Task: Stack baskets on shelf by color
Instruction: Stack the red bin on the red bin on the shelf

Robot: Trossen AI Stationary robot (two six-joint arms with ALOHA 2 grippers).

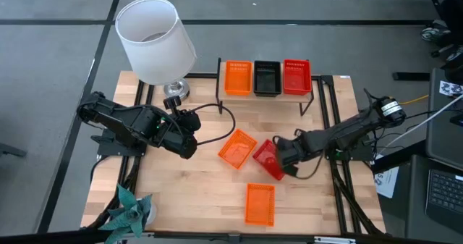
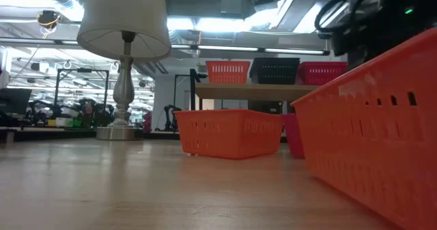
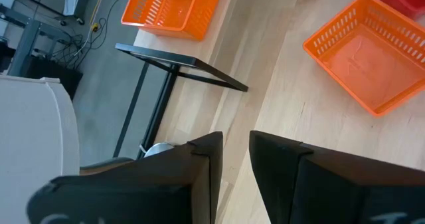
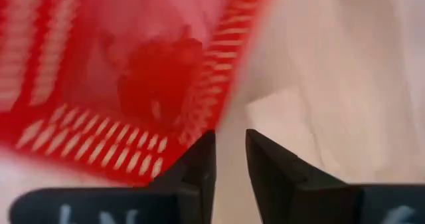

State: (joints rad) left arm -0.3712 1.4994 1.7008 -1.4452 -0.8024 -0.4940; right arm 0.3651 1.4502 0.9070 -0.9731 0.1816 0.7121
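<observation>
High view: lamp (image 1: 155,41) on wooden tabletop (image 1: 188,190).

A light-wood tabletop (image 1: 195,179) stands on a grey floor (image 1: 51,77). A white-shaded lamp (image 1: 154,40) sits at its far left. Beyond, long ceiling lights (image 2: 225,25) brighten a cluttered workshop room.

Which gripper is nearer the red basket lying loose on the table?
Right. The right gripper sits at the loose red basket's edge; the left gripper is farther off, beyond the orange basket.
</observation>
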